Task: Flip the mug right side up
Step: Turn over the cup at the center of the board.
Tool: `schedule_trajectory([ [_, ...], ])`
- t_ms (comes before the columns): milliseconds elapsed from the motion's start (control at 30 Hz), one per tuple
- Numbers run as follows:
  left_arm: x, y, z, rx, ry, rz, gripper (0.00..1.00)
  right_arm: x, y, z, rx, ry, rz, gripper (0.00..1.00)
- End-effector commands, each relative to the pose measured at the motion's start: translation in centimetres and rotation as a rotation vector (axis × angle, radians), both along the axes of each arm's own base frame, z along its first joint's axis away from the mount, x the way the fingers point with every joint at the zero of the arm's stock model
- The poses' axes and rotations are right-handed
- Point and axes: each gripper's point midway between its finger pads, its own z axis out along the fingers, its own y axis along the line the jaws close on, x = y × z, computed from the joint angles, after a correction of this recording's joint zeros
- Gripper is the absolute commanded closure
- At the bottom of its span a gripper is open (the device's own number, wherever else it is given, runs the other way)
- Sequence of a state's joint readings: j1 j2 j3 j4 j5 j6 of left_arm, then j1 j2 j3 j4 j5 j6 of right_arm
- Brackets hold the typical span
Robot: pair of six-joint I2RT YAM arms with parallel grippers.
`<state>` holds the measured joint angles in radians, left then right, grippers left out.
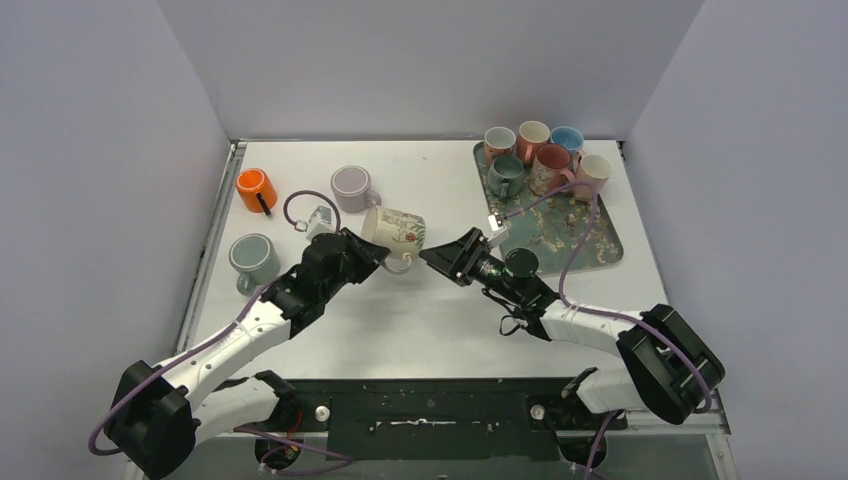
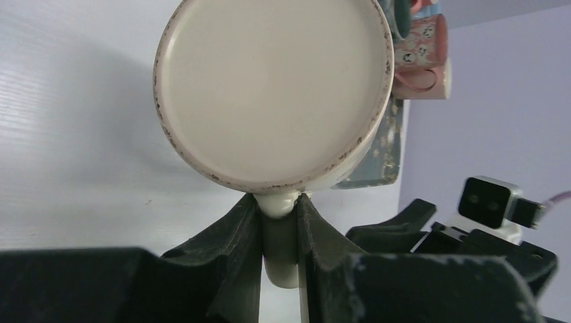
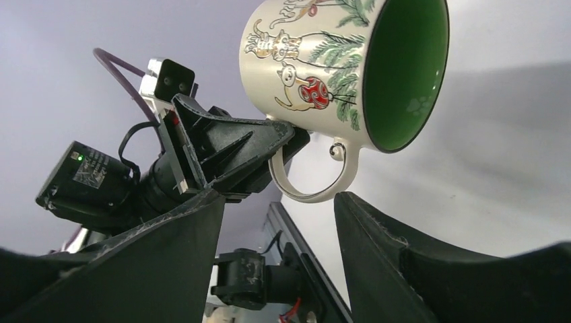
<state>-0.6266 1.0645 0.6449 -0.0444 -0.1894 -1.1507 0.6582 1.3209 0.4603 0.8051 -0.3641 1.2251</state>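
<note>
Sitting nearest on the left of the table (image 1: 420, 320): grey mug (image 1: 253, 256), just beside the left arm's forearm, contact not clear from above.

Mid-table, left gripper (image 1: 383, 254) and right gripper (image 1: 432, 256) face each other, tips near but apart. Left gripper is clamped tight on the handle (image 2: 279, 256) of the cream mug (image 1: 395, 230). Left wrist view shows both fingers (image 2: 229, 256) pressed against the handle's sides. Right gripper stands open and carries nothing. In its wrist view the jaws spread either side of the handle's line, with no contact seen.

Further back on the left: orange mug (image 1: 256, 190) with a dark handle, then lilac mug (image 1: 351, 186) just behind the cream mug, close but apart.

Far right: floral tray (image 1: 600, 250) with six mugs (image 1: 533, 137) bunched at its far end, well apart from both grippers. Nothing sits between the two grippers except the cream mug's own handle.

Cream mug: mid-table, in front of the lilac mug, hanging from the left gripper and tipped onto its side. Mouth points toward the right gripper, flat base toward the left wrist camera, handle underneath. Outside is cream with printed cats, pine sprigs and a red bauble. Inside is glossy green with a dark rim. Base edge shows dark speckling. In the right wrist view it appears lifted off the table, shadow beneath it.
</note>
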Motion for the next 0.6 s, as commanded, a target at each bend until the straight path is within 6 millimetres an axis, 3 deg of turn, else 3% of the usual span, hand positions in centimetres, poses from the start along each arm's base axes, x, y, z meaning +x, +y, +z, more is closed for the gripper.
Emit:
schedule_trajectory([
  [0,1.4,-2.0,11.8,-0.297,-0.327,-0.035,1.0,0.4,0.1,3.2,0.163,-0.016,0.003,0.38],
  [567,-0.8,-3.4,14.4,-0.465,-0.434,-0.15,1.0,1.5,2.2,5.6,0.297,-0.002,0.084,0.43],
])
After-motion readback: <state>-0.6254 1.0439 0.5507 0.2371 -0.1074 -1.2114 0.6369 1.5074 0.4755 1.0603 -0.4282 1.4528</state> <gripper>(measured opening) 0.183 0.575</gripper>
